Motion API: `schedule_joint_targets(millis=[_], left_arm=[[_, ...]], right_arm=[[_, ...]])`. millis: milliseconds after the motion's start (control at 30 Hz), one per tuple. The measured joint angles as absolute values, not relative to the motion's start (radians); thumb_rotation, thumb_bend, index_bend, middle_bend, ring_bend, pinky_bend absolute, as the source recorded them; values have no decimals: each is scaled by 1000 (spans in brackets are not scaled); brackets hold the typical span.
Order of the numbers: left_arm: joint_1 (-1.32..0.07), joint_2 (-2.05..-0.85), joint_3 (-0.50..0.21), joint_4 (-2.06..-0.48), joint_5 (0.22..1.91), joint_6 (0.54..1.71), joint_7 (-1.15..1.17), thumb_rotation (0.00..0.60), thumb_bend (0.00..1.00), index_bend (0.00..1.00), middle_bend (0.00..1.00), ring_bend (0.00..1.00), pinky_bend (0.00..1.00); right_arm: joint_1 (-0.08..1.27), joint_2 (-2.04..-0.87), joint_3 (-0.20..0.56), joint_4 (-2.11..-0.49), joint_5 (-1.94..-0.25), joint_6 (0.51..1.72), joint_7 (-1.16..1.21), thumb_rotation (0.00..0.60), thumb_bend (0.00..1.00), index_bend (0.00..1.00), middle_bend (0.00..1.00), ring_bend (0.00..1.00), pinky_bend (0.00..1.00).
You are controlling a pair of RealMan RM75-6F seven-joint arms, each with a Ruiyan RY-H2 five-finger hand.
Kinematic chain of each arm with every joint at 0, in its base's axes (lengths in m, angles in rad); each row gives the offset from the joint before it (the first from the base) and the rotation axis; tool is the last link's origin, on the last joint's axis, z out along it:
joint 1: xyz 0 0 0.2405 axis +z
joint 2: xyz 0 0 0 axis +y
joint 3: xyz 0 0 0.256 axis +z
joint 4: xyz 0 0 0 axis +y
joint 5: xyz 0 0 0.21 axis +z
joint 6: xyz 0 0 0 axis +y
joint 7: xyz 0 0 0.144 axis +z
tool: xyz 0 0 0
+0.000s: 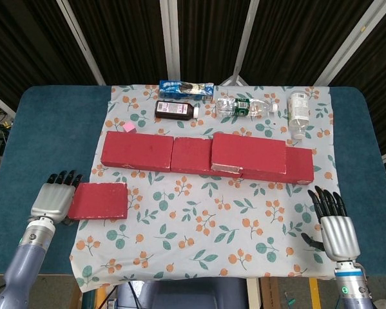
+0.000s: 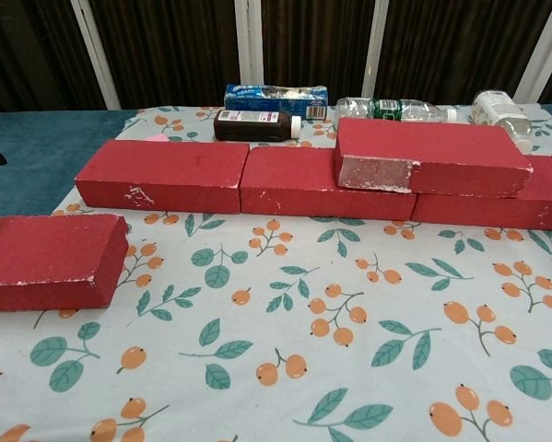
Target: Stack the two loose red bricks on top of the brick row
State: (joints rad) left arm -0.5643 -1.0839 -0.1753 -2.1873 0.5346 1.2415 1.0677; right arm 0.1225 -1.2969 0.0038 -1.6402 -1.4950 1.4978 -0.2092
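Note:
A row of red bricks (image 1: 138, 151) lies across the floral cloth, and a second red brick (image 1: 249, 154) is stacked on its right part. The chest view shows that row (image 2: 165, 175) with the stacked brick (image 2: 432, 157) on top. One loose red brick (image 1: 101, 201) lies flat at the cloth's left edge, low and near in the chest view (image 2: 45, 258). My left hand (image 1: 54, 199) lies over this brick's left end with fingers straight, hiding that end; no grip shows. My right hand (image 1: 337, 233) hovers at the front right with fingers spread and nothing in it.
Behind the row lie a dark bottle (image 1: 176, 110), a blue cookie pack (image 1: 186, 88), two clear bottles (image 1: 244, 107) (image 1: 299, 112) and a small pink cube (image 1: 127, 128). The floral cloth (image 1: 212, 232) covers the middle of the blue table (image 1: 44, 129).

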Motion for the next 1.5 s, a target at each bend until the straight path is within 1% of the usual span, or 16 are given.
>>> schedule_joint_targets(millis=[333,700,1133,1500], left_arm=[[-579,-1147,-117,-2077,560,1191,976,600,0,0,0,0,89],[-566,-1211,-91,-1983,649,1195,874,600,0,0,0,0,89],[-601,-1238,-63,-1926,618,1159,866,600,0,0,0,0,89],[-629,-1258,-57,-1882,577,1138,856,600,0,0,0,0,89]], right_arm=[[119,-1309,13,-1641,-1485,1489,-234,600,186,0,0,0,0],[120,-1319,17,-1639,-1478,1472,-246,600,186,0,0,0,0],[116,-1328,28,-1645,-1459,1463,-275,600,187,0,0,0,0],[111,-1337,36,-1648,-1451,1467,-295,600,185,0,0,0,0]])
